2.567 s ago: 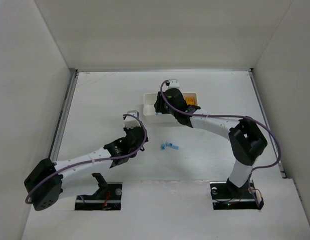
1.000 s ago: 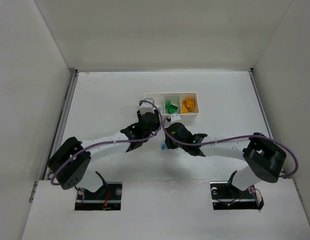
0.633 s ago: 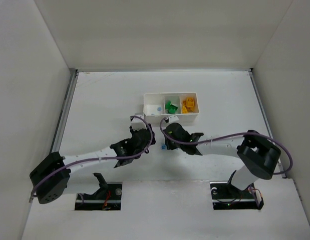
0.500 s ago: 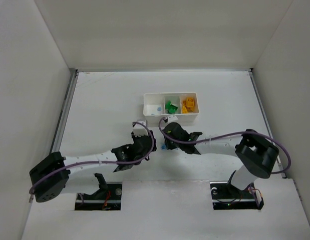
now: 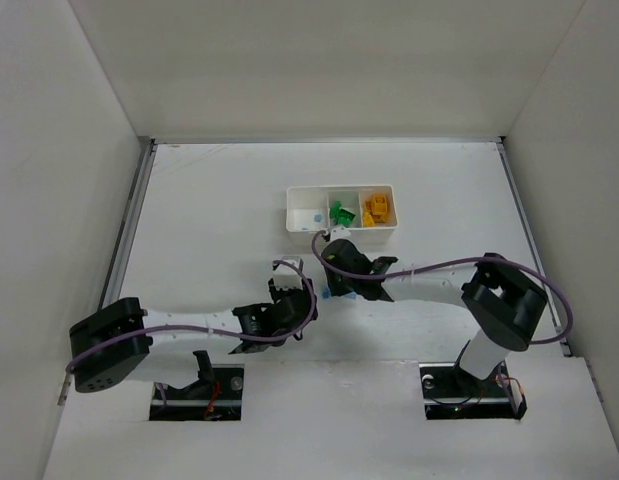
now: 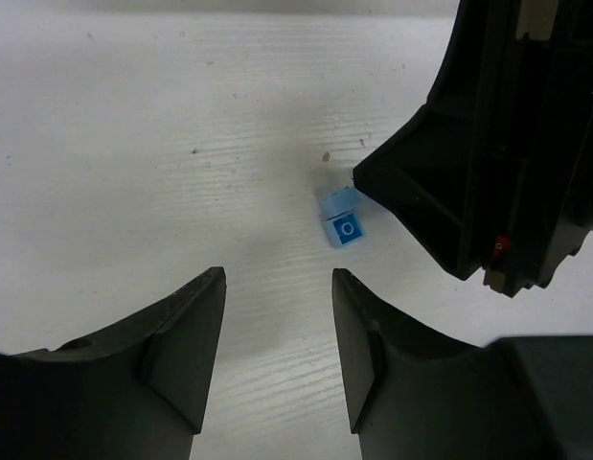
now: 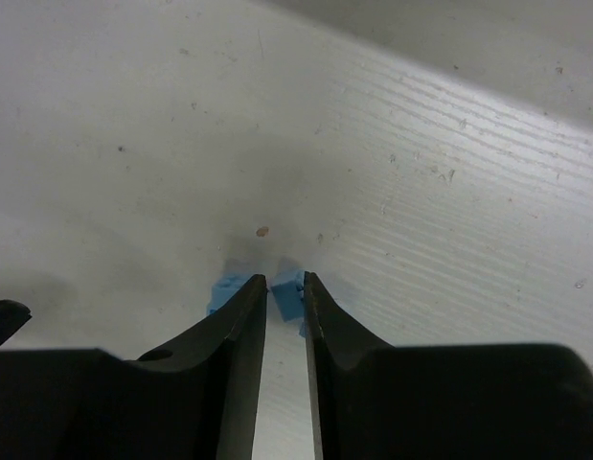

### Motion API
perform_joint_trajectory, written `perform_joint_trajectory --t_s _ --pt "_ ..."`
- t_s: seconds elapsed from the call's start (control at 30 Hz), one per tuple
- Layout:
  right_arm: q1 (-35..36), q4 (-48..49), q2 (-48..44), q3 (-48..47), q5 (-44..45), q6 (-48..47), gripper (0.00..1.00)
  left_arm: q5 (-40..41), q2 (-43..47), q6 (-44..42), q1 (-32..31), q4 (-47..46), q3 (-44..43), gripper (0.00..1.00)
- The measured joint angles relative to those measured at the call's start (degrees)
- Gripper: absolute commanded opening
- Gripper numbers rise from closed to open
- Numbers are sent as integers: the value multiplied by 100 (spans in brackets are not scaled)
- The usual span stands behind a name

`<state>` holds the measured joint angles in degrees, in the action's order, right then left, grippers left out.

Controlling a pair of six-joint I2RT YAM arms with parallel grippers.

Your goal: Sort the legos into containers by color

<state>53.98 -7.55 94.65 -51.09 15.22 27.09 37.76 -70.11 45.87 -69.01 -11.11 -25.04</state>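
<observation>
Legos (image 7: 288, 293), two tiny light-blue ones side by side, lie on the table (image 5: 209, 200) on the near side of your white tray (image 5: 341, 229), apart from it. Your right gripper (image 7: 283, 282) is down on them with its jaws narrow: one piece sits at the slot between the tips, the other just outside one finger (you cannot tell whether anything is pinched). Your left gripper (image 6: 277, 280) hovers just beside them, jaws wide and empty. In the tray, a blue piece (image 5: 317, 215) lies in the left compartment, green legos (image 5: 339, 213) in the middle one and orange legos (image 5: 377, 209) in the right.
</observation>
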Motion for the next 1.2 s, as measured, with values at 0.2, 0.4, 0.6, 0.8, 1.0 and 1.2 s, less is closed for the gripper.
perform_joint_trajectory --t_s 0.2,0.4,0.6,0.8,1.0,1.2 --pt "0 -190 72 -20 2 120 31 9 0 26 -4 -107 151 47" --pt "0 -275 186 -122 61 293 20 -39 -17 -31 0 -330 184 47" --pt "7 -404 -118 -122 293 448 19 -127 -251 -85 -37 -601 184 47" --pt "-160 -422 -754 -476 328 332 19 -31 -98 -4 -66 -743 302 45" --pt "-664 -9 -267 -1637 243 116 19 28 -76 175 -107 -763 404 45" --pt "-914 236 710 -2470 133 52 37 44 -404 323 -219 -848 402 46"
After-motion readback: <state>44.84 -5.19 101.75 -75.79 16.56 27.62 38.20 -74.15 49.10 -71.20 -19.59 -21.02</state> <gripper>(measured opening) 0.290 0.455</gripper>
